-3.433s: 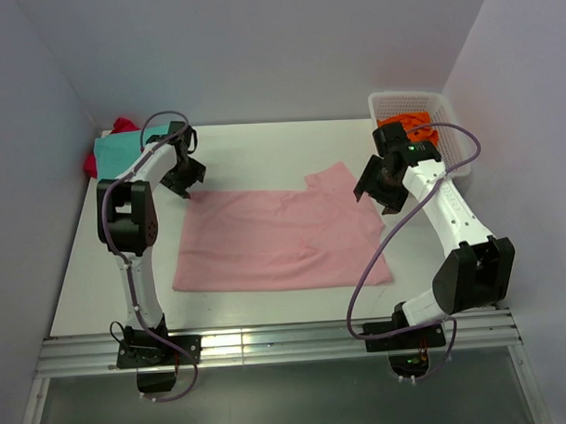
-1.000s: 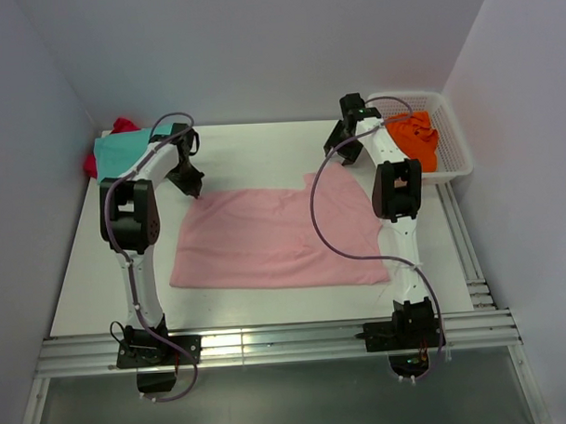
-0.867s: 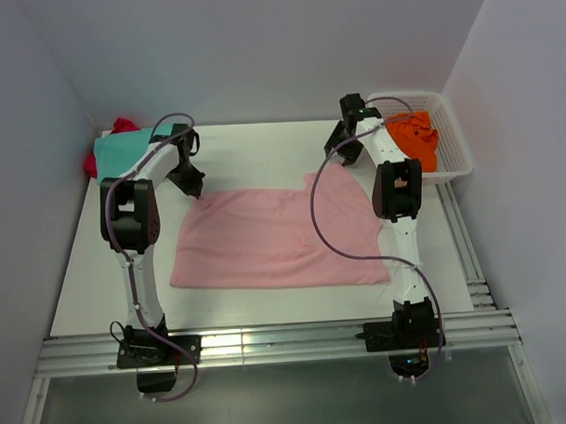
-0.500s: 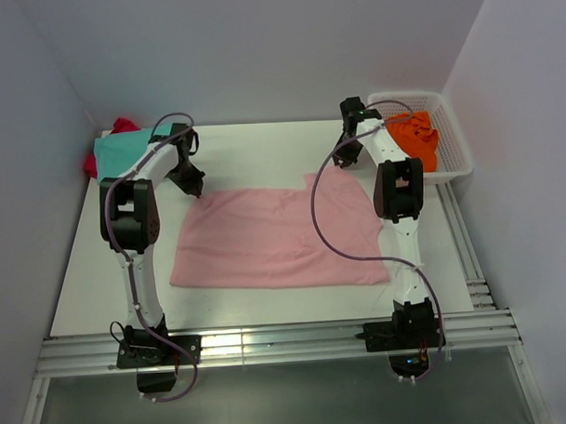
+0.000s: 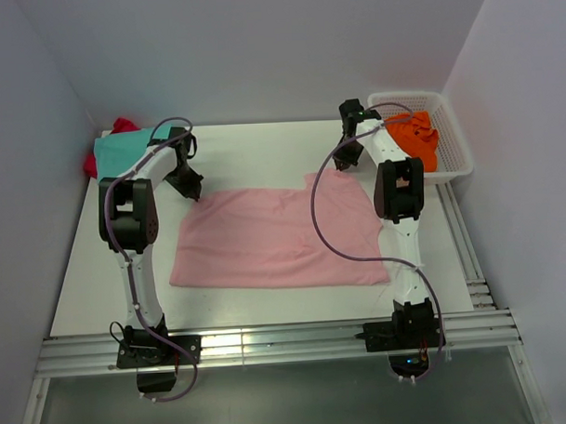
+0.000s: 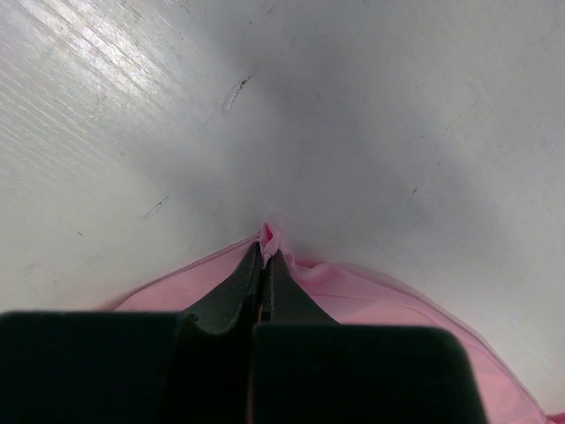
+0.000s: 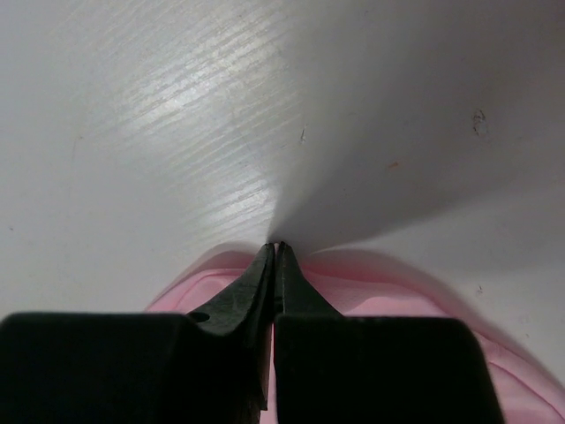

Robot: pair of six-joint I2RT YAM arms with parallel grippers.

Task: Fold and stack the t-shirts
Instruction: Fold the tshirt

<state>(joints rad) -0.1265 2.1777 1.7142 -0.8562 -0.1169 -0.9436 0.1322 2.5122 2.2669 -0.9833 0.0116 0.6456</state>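
Observation:
A light pink t-shirt lies spread flat across the middle of the white table. My left gripper is at its far left corner. In the left wrist view that gripper is shut, with a small fold of pink cloth sticking up between the tips. My right gripper is at the shirt's far right sleeve corner. In the right wrist view it is shut at the cloth's edge, and the pink fabric bunches up on both sides of the fingers.
A teal t-shirt lies folded on a red one at the far left corner. A white mesh basket at the far right holds a crumpled orange t-shirt. Walls close in the back and both sides.
My right gripper has closed at the pink shirt's far right corner after reaching there from the right side. The left gripper has closed and kept its place.

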